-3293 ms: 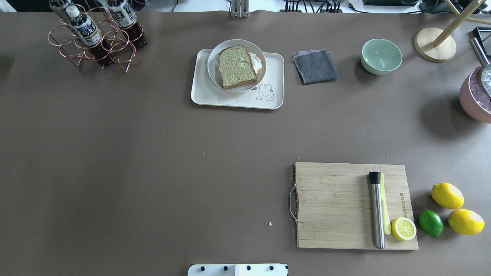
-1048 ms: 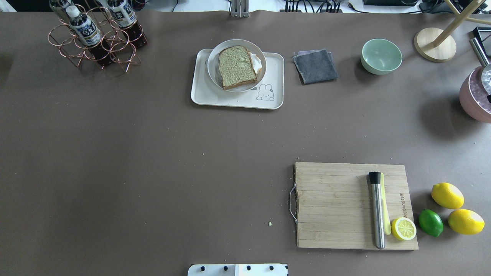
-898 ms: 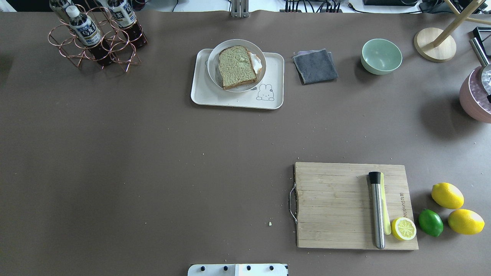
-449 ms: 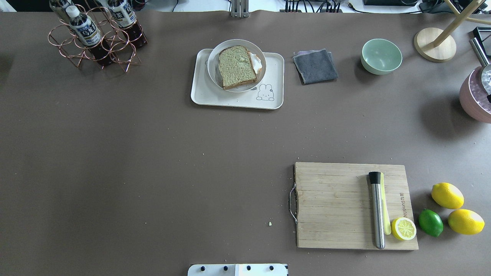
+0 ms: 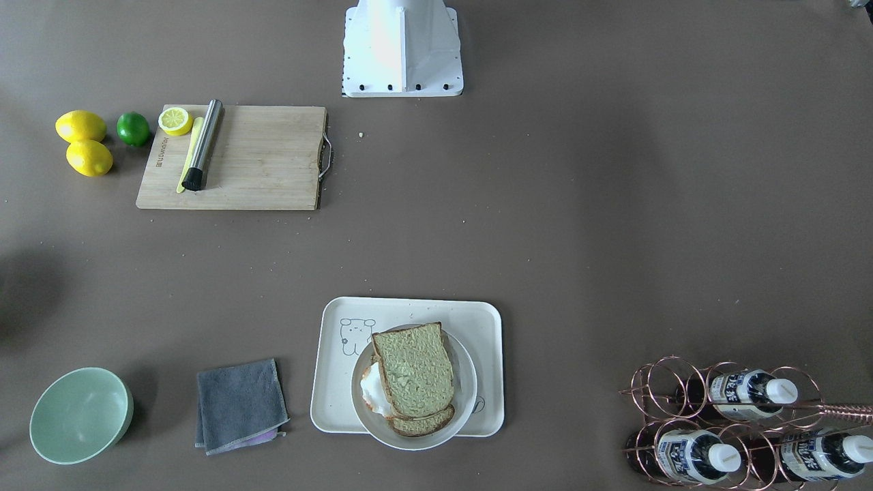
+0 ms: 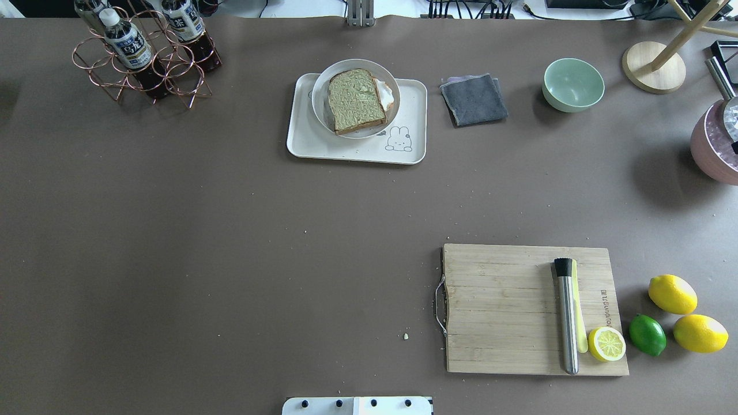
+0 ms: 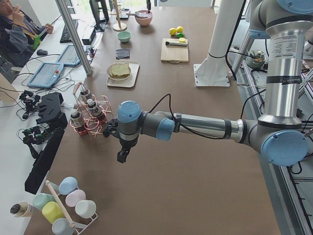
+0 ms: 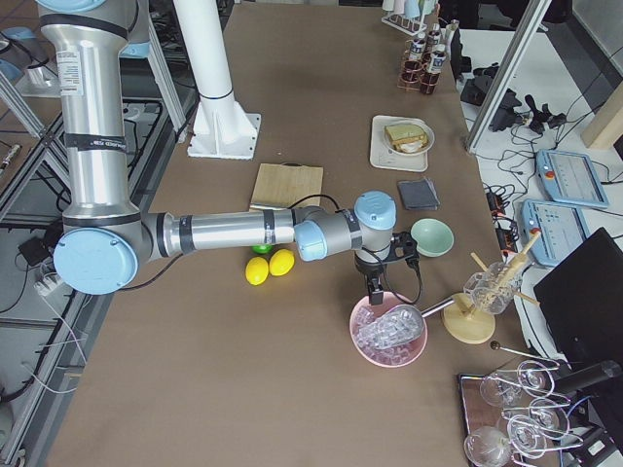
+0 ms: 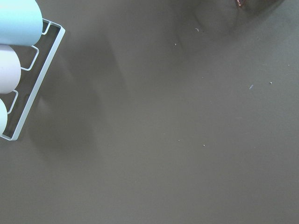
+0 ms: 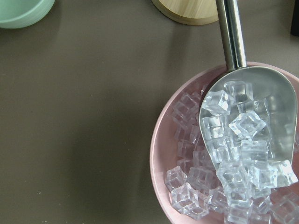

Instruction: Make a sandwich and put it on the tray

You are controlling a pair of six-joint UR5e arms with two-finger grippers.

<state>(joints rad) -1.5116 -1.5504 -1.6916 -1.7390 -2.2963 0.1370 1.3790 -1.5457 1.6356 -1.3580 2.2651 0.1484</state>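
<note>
Overhead exterior view has the sandwich (image 6: 356,101) at 12 o'clock on the brown table: a square, greenish-tan bread slice with a brown crust on top, and a white fried egg (image 6: 385,95) poking out at its 3 o'clock side. From the front-facing camera a second crusted slice (image 5: 423,424) peeks out underneath. The sandwich lies on a round white plate (image 6: 320,98), and the plate rests on the cream-white rounded-rectangle tray (image 6: 323,147), its rim overhanging the tray's far long edge. A small rabbit drawing (image 6: 399,139) marks the tray at the plate's 5 o'clock.

At the tray's 3 o'clock lies a folded grey cloth (image 6: 474,99), then a pale green bowl (image 6: 572,84). At 9 o'clock stands a copper wire rack of bottles (image 6: 144,57). At 5 o'clock, well apart, is a wooden cutting board (image 6: 501,311) carrying a steel muddler (image 6: 567,314) and a lemon half (image 6: 606,343).

The left gripper (image 7: 122,155) hangs over bare table near the rack; the right gripper (image 8: 375,288) hangs above a pink bowl of ice cubes (image 10: 187,140). Whether either is wide or closed I cannot tell
</note>
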